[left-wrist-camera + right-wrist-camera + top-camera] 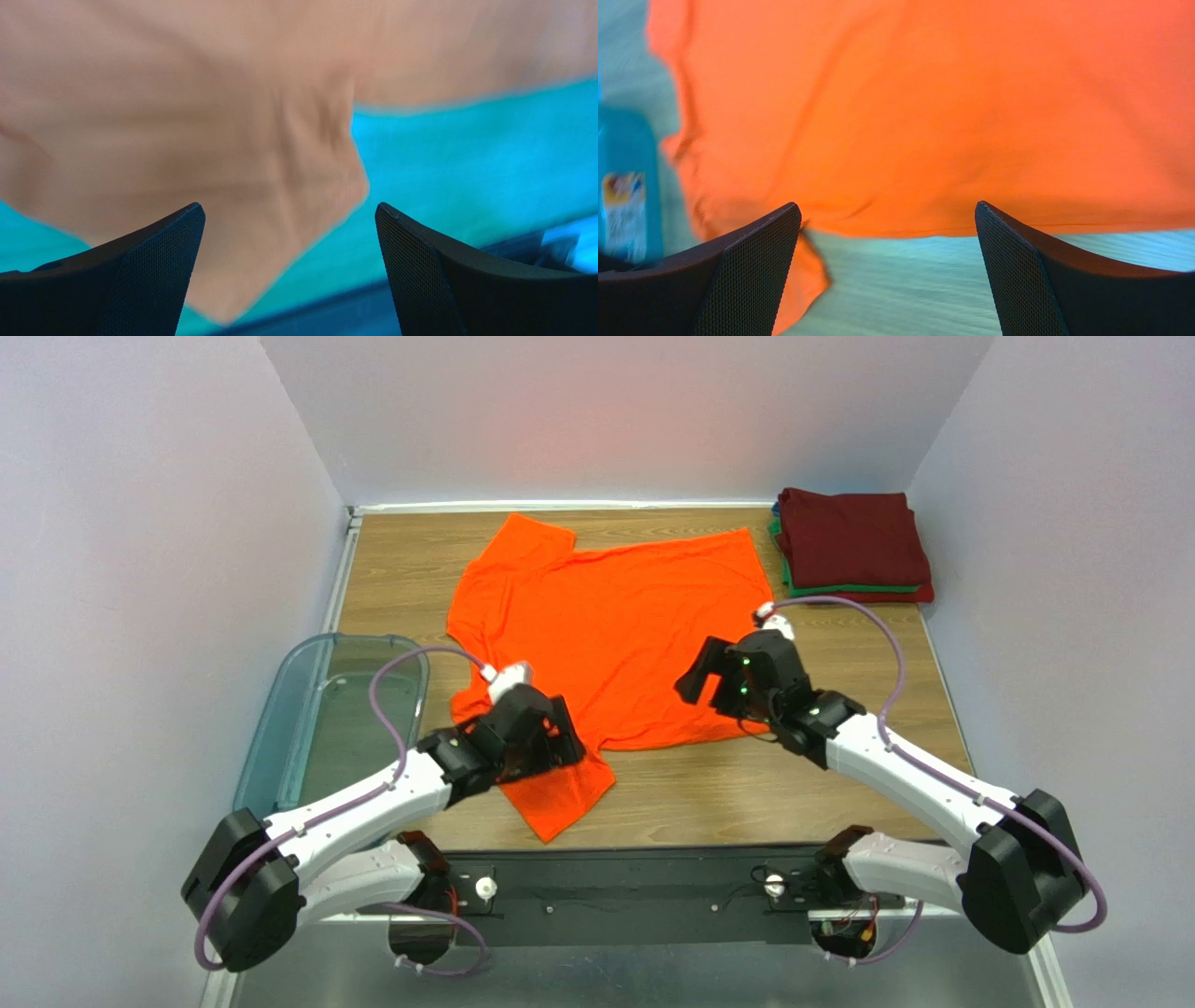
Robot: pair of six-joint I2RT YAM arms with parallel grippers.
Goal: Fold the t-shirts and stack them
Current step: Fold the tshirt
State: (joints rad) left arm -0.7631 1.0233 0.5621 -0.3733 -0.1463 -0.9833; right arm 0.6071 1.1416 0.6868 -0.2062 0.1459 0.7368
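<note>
A: Tool state?

B: Both spread, nothing between the fingers. The left gripper (558,732) hangs over the near sleeve (564,805). The right gripper (701,681) is over the near side edge, towards the hem.

A: Shirt?

B: The orange t-shirt (631,616) lies flat on the table (842,784), between the arms. Long axis runs 9 to 3: sleeve end at 9, hem at 3, sleeves pointing 12 and 6.

A: Which way from the tools?

B: The body lies at 12 from both. Left is nearer the sleeve end, right nearer the hem. My guess: pinch the near long edge and carry it towards 12.

A: Stack?

B: The folded stack (856,546), maroon on top, sits at 2 o'clock of the shirt, just off its far hem corner. The right arm is nearer.
</note>
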